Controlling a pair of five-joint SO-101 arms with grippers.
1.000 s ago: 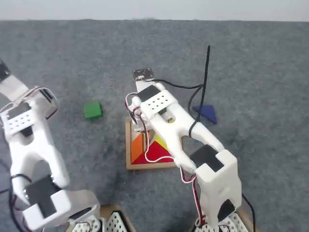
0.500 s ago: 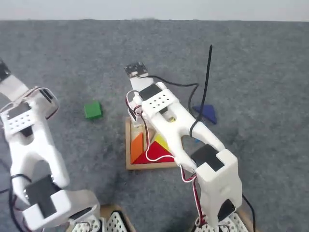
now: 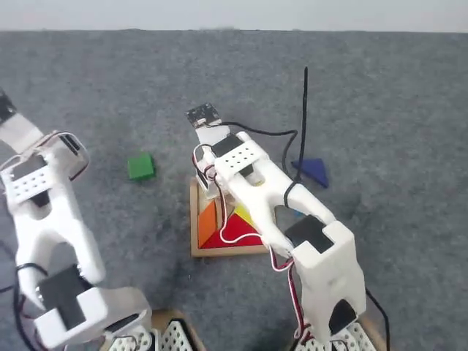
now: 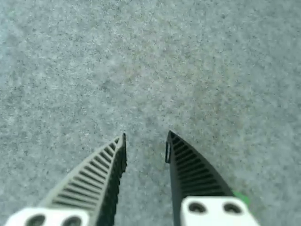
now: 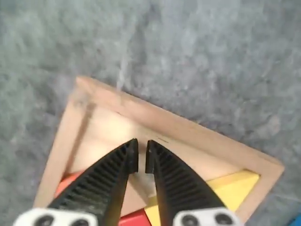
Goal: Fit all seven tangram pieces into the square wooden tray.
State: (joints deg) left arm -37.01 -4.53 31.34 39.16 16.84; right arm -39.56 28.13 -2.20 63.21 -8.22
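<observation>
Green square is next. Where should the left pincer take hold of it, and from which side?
Come straight down from above and close the left pincer on two opposite side faces of the green square. It lies flat on the carpet, apart from the wooden tray, so its top is free, and its straight parallel sides should give an even hold.

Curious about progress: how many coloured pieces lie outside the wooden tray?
3: green square piece left of the wooden tray, dark blue triangle and lighter blue piece right of it; the arm may hide others.

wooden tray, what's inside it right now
An orange piece, a red triangle and a yellow piece; one corner is bare wood. The right arm covers the rest in the high view.
</observation>
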